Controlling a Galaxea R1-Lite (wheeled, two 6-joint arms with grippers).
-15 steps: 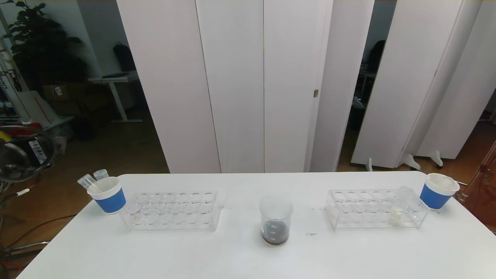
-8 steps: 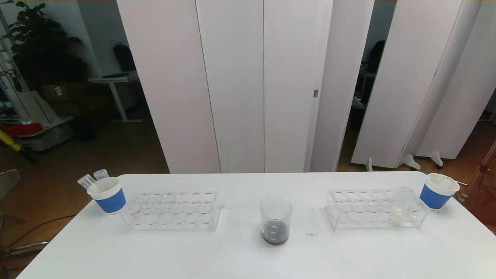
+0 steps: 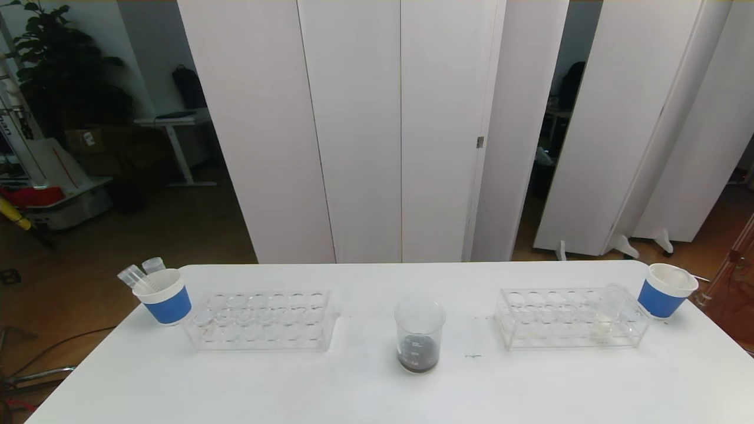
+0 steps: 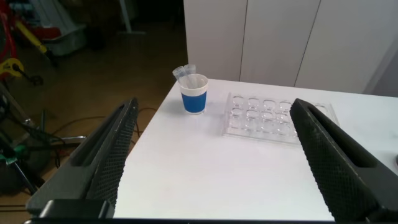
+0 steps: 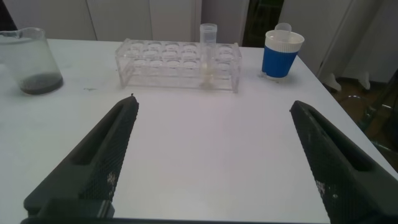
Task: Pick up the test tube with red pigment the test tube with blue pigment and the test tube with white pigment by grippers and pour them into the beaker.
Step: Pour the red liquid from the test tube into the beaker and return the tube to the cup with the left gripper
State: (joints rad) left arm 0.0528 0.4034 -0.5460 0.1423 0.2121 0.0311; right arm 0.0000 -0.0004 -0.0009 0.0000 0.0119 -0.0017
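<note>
A: Fingers (image 4: 336, 162) of the left gripper (image 4: 211, 155) stand spread wide with nothing between them; the same goes for the right gripper (image 5: 211, 155), its fingers (image 5: 102, 158) released and bare. Both hover off the near edge of the table (image 3: 353, 394), and neither arm shows in the head view.

B: Where is the beaker (image 3: 419, 334)?

A: Upright at the table's centre, a dark layer of liquid in its bottom; taking it as the clock's middle in the head view, the left rack (image 3: 262, 321) lies at nine o'clock, its wells holding no tubes; the right rack (image 3: 568, 318) lies at three o'clock.

B: And the test tube with white pigment (image 3: 608, 314)?

A: Standing upright in the right rack near its outer end, pale cream liquid low in it; just past that end, further toward three o'clock, sits a blue-and-white paper cup (image 3: 665, 290). A second cup (image 3: 163, 295) stands beyond the left rack toward nine o'clock, with two clear tubes (image 3: 143, 271) leaning out of it; whether they hold liquid, I cannot tell.
</note>
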